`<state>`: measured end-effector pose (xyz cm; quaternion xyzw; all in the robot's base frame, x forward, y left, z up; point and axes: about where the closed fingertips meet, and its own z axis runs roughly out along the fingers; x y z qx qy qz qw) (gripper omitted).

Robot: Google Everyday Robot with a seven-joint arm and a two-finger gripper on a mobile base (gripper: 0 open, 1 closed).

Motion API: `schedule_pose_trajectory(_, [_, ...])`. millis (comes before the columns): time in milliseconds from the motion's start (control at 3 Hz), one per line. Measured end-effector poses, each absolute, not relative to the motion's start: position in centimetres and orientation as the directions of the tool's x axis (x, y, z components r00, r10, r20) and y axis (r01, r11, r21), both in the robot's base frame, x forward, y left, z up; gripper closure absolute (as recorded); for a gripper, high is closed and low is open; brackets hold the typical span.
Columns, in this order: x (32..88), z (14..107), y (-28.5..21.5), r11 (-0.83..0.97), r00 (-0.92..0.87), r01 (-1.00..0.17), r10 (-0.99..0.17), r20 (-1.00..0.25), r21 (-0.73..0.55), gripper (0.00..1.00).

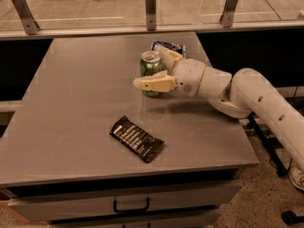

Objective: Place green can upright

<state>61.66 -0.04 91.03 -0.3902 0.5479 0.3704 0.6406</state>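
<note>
The green can (151,64) stands upright on the grey table (76,94), right of the middle toward the back, its silver top facing up. My gripper (147,67) reaches in from the right and is open around the can. One finger (154,83) lies across the front of the can's lower part. The other finger (168,56) is behind the can. The can's base is partly hidden by the front finger.
A crushed dark blue can (169,46) lies just behind the gripper near the table's back edge. A black snack packet (137,138) lies flat near the front. A railing with metal posts (150,3) runs behind the table. A drawer handle (131,206) shows below.
</note>
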Motion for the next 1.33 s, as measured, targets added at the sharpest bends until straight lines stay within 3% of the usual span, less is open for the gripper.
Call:
schedule_pose_trajectory(667, [60.8, 94.7, -2.5, 0.479, 0.123, -0.857, -0.164, -0.979, -0.188, 0.0])
schedule_pose_trajectory(1333, [59.5, 108.8, -7.0, 0.5, 0.132, -0.728, -0.57, -0.811, -0.47, 0.0])
